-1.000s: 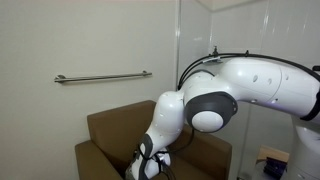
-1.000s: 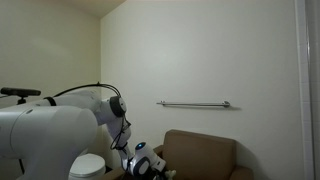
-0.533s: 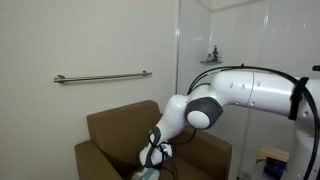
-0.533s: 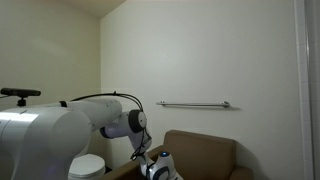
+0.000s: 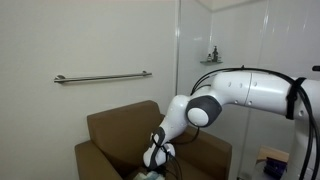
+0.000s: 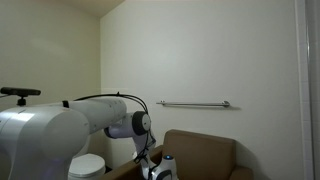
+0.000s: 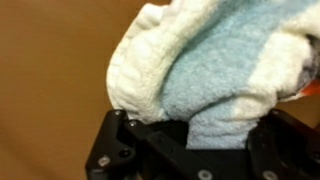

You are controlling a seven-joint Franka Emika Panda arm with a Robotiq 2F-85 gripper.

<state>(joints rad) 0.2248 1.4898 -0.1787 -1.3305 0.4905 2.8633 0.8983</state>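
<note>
My gripper [image 7: 205, 128] fills the bottom of the wrist view, and its fingertips are buried in a bunched white and light blue towel [image 7: 220, 60]. A strip of the blue cloth runs down between the jaws, which appear shut on it. In both exterior views the gripper [image 5: 155, 158] [image 6: 160, 170] hangs low over the seat of a brown armchair [image 5: 115, 125]. A pale bit of the towel [image 5: 146, 175] shows just under it.
The armchair [image 6: 205, 150] stands against a white wall under a metal grab bar [image 5: 102, 77] [image 6: 193, 103]. A glass panel with a small shelf [image 5: 210, 58] is beside it. A white round object [image 6: 88, 166] sits by the robot base.
Over the last second the arm stretched forward and carried the gripper across and down over the chair seat. In the last half second it has barely moved.
</note>
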